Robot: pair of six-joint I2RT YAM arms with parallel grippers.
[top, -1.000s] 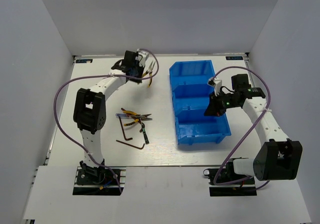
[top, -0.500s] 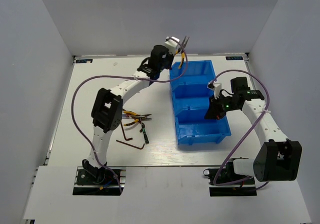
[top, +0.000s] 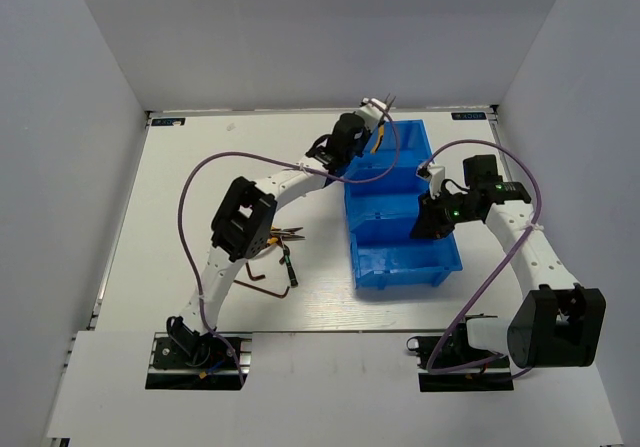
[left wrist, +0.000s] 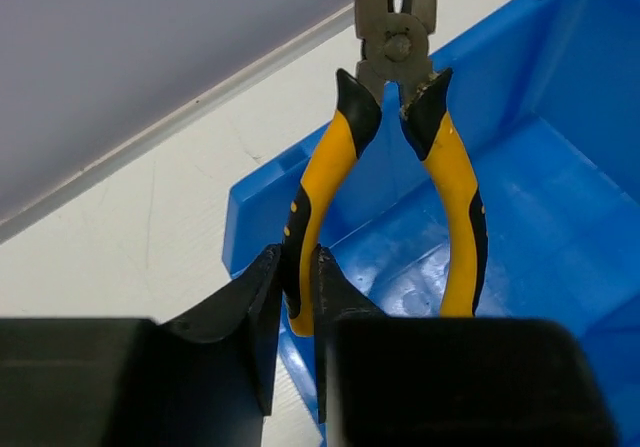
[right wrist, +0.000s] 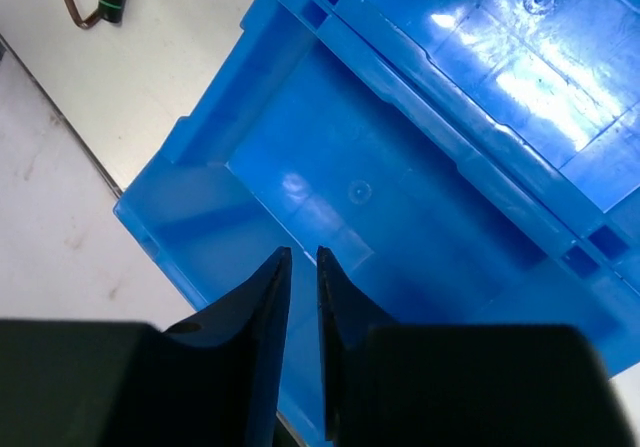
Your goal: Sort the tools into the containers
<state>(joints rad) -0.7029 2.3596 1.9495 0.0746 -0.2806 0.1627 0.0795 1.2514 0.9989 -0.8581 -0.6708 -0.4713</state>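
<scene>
Left fingers (left wrist: 297,257): narrow, pinching just one yellow-and-black handle of the pliers (left wrist: 397,52). The other handle hangs free and the nose points away from the wrist.
Right fingers (right wrist: 303,257): parted by a thin slit with nothing between them, hanging over the near bin (right wrist: 400,217).
Pliers: in the air over the far bin (left wrist: 560,167), close to its left wall, not lying inside.
Slip risk: you hold one handle only, so the tool can swing at its pivot or slide through the fingers.
Drop risk: if you release this near the wall, the free handle could catch the rim and tip the pliers onto the counter (top: 180,187).
Edges: the grey back wall (left wrist: 150,47) stands just beyond the far bin, and the pliers' nose is nearest to it. The bin dividers lie between your two arms.
Open room: the middle bin (top: 385,195) separates the grippers. The left counter is broad, but the other pliers (top: 285,234) and a hex key (top: 262,279) lie beside the left arm.
</scene>
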